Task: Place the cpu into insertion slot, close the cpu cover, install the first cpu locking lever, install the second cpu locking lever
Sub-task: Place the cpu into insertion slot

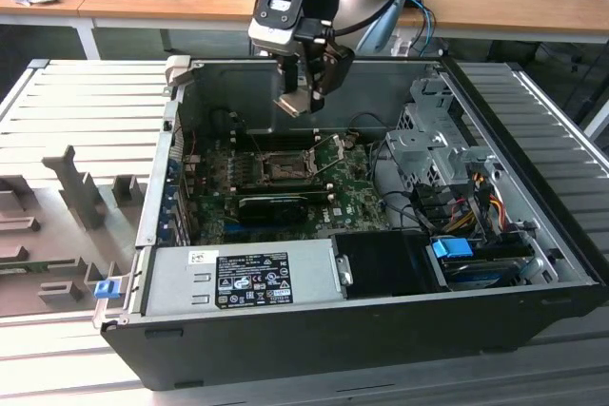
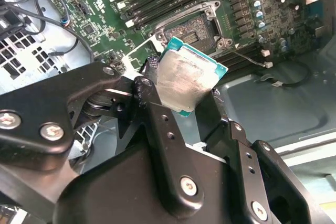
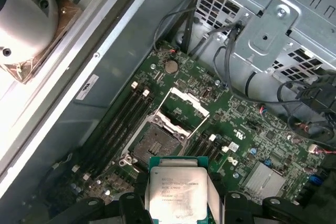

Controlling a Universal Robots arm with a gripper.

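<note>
Gripper [image 1: 297,102] of mine, clenched on the cpu [image 2: 190,80], hangs over the board [image 3: 247,124] near the open slot [image 3: 154,146], cover [image 3: 185,106] raised, fingers [image 2: 157,114] hiding the cpu's gripped edges.

silver cpu [image 3: 176,195] held above the bare insertion slot [image 3: 154,148]; cpu cover [image 3: 189,102] flipped open.

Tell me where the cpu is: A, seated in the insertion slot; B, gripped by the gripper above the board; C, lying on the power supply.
B: in the second wrist view the gripper pinches the cpu by its edges, clear of the insertion slot beyond it.
</note>
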